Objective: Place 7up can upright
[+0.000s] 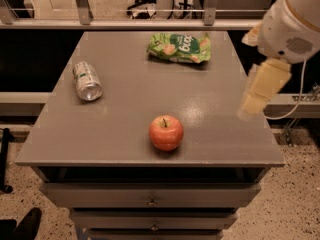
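7up can [87, 81], shiny cylinder, lies sideways; gripper [254, 100], perhaps plastic, hovers right.

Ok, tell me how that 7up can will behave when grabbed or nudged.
The 7up can lies on its side, so a nudge across its body would likely roll it, possibly toward the left edge of the table. Its shiny metal skin looks slick and thin, so probably light and dentable. The gripper hangs over the right edge, far from it.
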